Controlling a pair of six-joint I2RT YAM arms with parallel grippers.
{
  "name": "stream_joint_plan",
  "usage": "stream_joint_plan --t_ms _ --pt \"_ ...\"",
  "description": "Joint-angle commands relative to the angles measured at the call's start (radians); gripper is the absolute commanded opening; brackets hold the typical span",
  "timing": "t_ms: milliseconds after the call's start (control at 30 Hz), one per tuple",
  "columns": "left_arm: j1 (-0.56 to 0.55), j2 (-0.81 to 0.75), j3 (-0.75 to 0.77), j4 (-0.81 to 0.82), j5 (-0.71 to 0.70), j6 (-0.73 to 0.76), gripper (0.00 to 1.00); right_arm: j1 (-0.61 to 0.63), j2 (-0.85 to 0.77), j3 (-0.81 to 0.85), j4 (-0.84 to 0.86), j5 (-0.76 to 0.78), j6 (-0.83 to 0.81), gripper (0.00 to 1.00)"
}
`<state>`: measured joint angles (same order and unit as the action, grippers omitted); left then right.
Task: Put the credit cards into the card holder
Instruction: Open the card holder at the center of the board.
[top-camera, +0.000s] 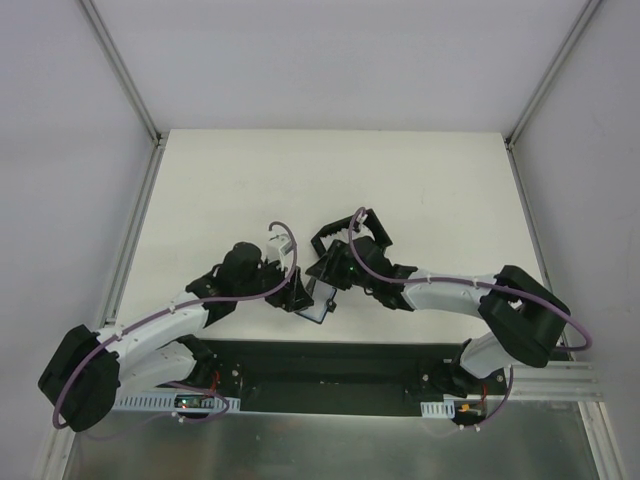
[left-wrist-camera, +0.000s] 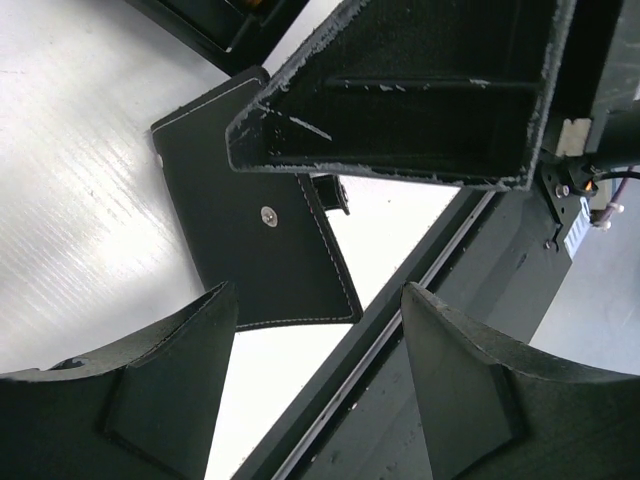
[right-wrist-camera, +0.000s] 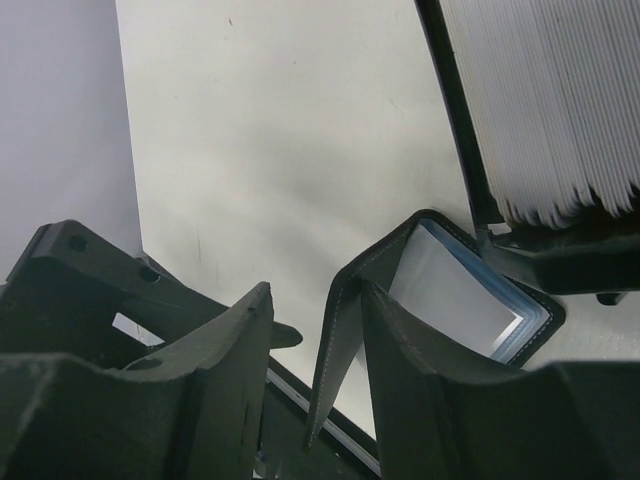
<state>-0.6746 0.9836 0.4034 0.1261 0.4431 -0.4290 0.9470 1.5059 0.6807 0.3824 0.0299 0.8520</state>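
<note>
A: Looking for the wallet (right-wrist-camera: 338, 350), where is it?
B: Centre of the overhead view, by the near edge of the bench (top-camera: 400, 180), between the two arms. It lies open: one black flap stands up, and a pale sheet shows in the bluish-grey inside.
A: And the right fingers (right-wrist-camera: 250, 335)?
B: Partly apart, astride that raised flap. It sits close by one finger with a clear gap to the other, so nothing is gripped.
A: The left fingers (left-wrist-camera: 200, 335)?
B: Wide, nothing between them, hovering near the wallet's lower corner.
A: What's in the way?
B: The right gripper hangs over the wallet's top part. The stack of pale cards (right-wrist-camera: 560, 100) fills the black walled tray, upper right of the right wrist view, just beyond the wallet.
</note>
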Motion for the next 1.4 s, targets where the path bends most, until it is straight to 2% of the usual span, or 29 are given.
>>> stream_joint_plan --t_ms 0,133,233,500,700,800,1067,1167,1200,1367 --pt "-0.008 0.035 0.061 -0.006 -0.029 0.036 0.65 -0.002 0.004 0.043 0.046 -0.019 -0.010 0.43" --pt "-0.022 0.085 0.087 -0.020 -0.056 0.044 0.63 -0.001 0.005 0.052 0.029 -0.019 -0.018 0.43" --pt "-0.025 0.115 0.095 -0.036 -0.092 0.038 0.56 -0.001 0.007 0.057 0.019 -0.019 -0.024 0.43" --pt "-0.026 0.127 0.084 -0.071 -0.191 0.001 0.26 -0.001 0.002 0.054 0.010 -0.019 -0.036 0.43" --pt "-0.026 0.095 0.084 -0.089 -0.221 -0.010 0.13 -0.001 -0.032 0.060 -0.077 -0.008 -0.071 0.43" --pt "-0.026 0.104 0.089 -0.103 -0.241 -0.025 0.00 0.001 -0.058 0.048 -0.109 0.001 -0.082 0.43" --pt "-0.026 0.128 0.100 -0.147 -0.309 -0.086 0.00 0.007 -0.162 -0.006 -0.166 0.015 -0.105 0.42" --pt "-0.025 0.124 0.109 -0.166 -0.323 -0.112 0.00 0.012 -0.135 0.019 -0.183 -0.019 -0.125 0.35" --pt "-0.025 0.121 0.112 -0.166 -0.317 -0.120 0.00 0.016 -0.118 0.029 -0.185 -0.062 -0.136 0.34" --pt "-0.025 0.107 0.127 -0.175 -0.305 -0.140 0.00 0.048 -0.047 0.098 -0.214 -0.078 -0.172 0.31"
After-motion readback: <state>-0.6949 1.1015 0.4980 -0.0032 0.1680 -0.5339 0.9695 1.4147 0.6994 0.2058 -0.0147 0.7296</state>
